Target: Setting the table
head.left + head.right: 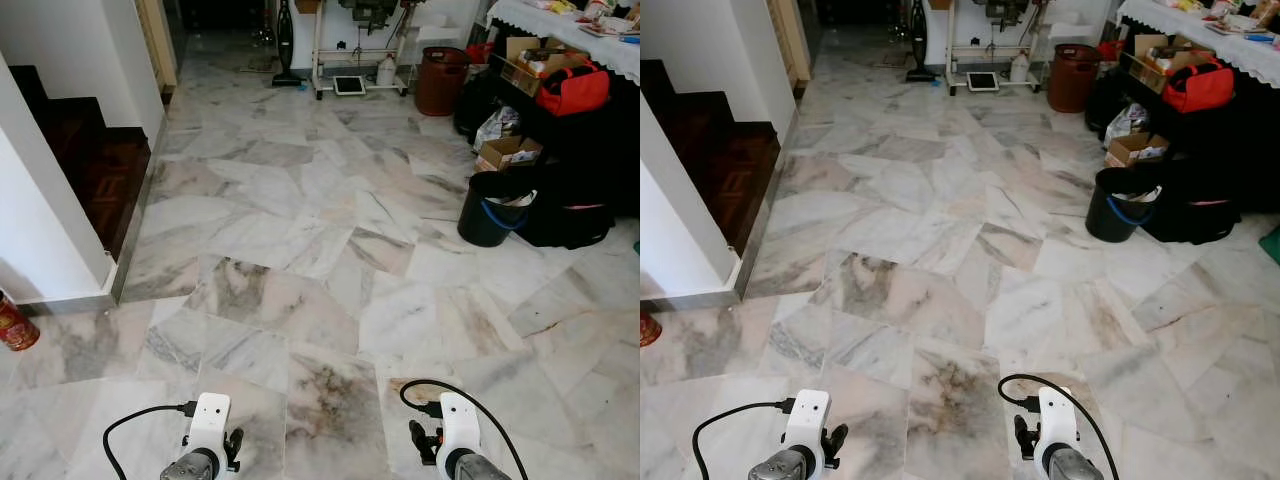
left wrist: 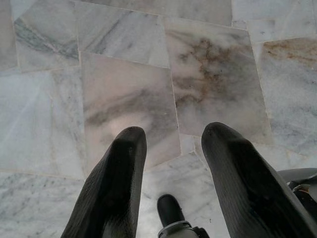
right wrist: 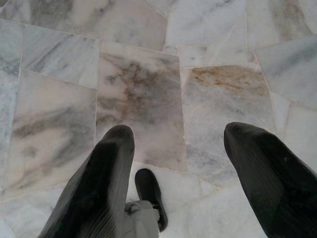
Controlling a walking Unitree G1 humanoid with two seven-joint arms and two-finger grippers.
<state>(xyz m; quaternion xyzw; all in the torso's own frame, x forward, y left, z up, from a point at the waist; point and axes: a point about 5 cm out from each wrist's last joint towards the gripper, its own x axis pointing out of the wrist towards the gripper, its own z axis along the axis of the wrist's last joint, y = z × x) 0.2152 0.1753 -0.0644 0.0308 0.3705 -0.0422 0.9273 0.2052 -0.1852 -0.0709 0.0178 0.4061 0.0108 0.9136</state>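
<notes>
Both wide-open, empty end effectors, left (image 2: 171, 148) and right (image 3: 178, 148), are being hung low over the marble floor (image 1: 320, 260), so the cloth-covered counter (image 1: 570, 30) far ahead on the right is probably best walked toward slowly, past the black bucket (image 1: 492, 208).

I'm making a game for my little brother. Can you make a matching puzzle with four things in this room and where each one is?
Things:
1. black bucket
2. red bag
3. dark wooden stairs
4. brown bin

Places:
A. on the robot's left, between white walls
B. far end of the room, by the white metal stand
C. on the marble floor at the right, holding a blue handle
D. up on the dark shelf under the white tablecloth

Pairs: 1-C, 2-D, 3-A, 4-B
</notes>
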